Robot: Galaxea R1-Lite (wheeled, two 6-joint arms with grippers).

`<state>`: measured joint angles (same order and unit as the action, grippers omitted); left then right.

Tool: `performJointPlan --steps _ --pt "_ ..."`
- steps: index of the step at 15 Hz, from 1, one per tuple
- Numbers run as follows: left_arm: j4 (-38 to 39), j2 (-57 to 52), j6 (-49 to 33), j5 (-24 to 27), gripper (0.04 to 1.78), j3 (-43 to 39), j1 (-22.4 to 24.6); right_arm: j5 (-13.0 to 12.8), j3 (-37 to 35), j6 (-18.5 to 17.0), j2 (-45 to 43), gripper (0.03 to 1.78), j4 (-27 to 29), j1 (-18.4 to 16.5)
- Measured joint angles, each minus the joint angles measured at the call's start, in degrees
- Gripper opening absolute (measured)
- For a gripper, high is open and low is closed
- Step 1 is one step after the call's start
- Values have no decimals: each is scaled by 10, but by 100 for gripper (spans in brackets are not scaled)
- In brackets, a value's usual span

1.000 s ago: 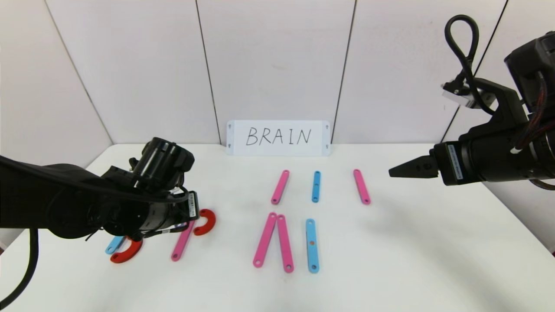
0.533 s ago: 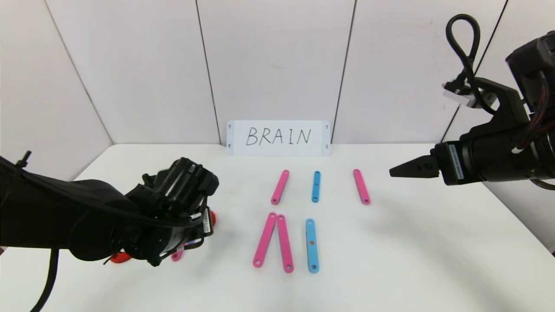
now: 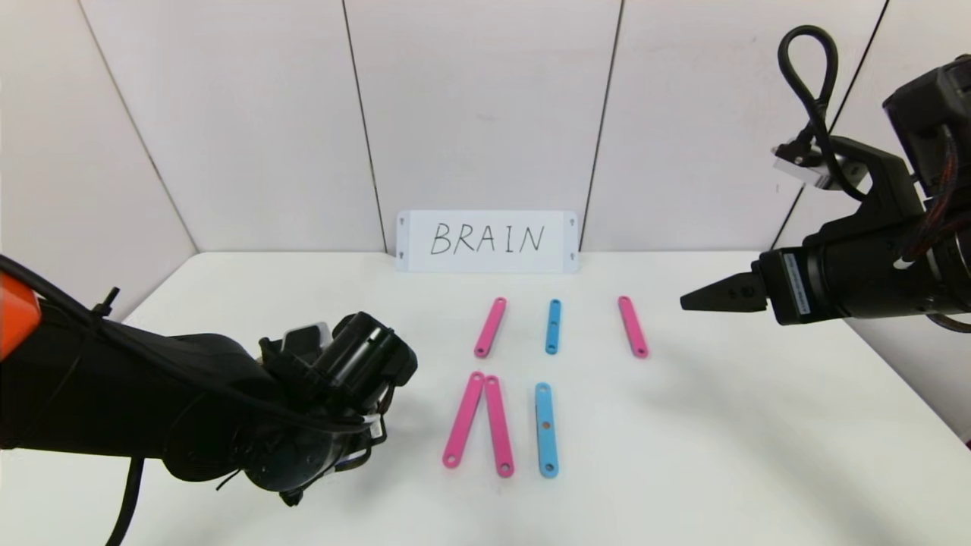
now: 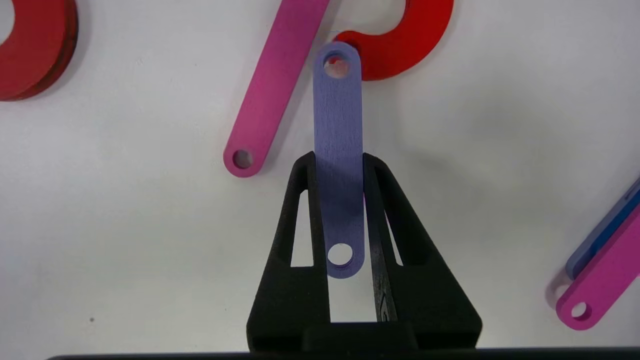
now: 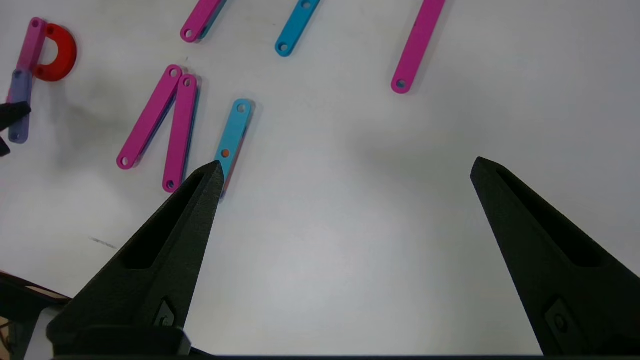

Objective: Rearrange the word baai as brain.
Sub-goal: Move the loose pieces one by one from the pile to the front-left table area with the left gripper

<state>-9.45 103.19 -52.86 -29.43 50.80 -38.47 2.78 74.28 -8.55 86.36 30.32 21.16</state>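
The left claw (image 4: pixel 340 165), closed on a short purple plastic strip (image 4: pixel 338 125) just beside the pink strip (image 4: pixel 275 85) and red C-curve (image 4: pixel 400 35) at the counter's (image 3: pixel 721 455) near left, has the R unfinished, the right claw (image 5: pixel 345 170) wide open, empty.

White desk (image 3: pixel 721 425), pale wall panels behind. Lying flat on it, placed relative to the left gripper (image 4: pixel 340 160): pink strip (image 4: pixel 275 90) just beside its tips, red C-curve (image 4: pixel 400 35) just past them, touching or nearly touching that strip's upper end. Second red curve (image 4: pixel 35 50) off to the other side, well apart. Out toward the right gripper (image 5: pixel 345 170): two pink strips (image 3: pixel 479 421) meeting at their far ends in a narrow V, blue strip (image 3: pixel 546 428) beside them. Farther back: pink (image 3: pixel 490 327), blue (image 3: pixel 553 326) and pink (image 3: pixel 633 327), spaced apart. White BRAIN card (image 3: pixel 487 241) at the desk's back edge, probably leaning on the wall.
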Motion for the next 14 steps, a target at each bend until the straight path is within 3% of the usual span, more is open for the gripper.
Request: performJointPlan --steps 14 --pt "-10 -1 -38 -1 27 -19 -17 0 -2 5 1 173 0 0"
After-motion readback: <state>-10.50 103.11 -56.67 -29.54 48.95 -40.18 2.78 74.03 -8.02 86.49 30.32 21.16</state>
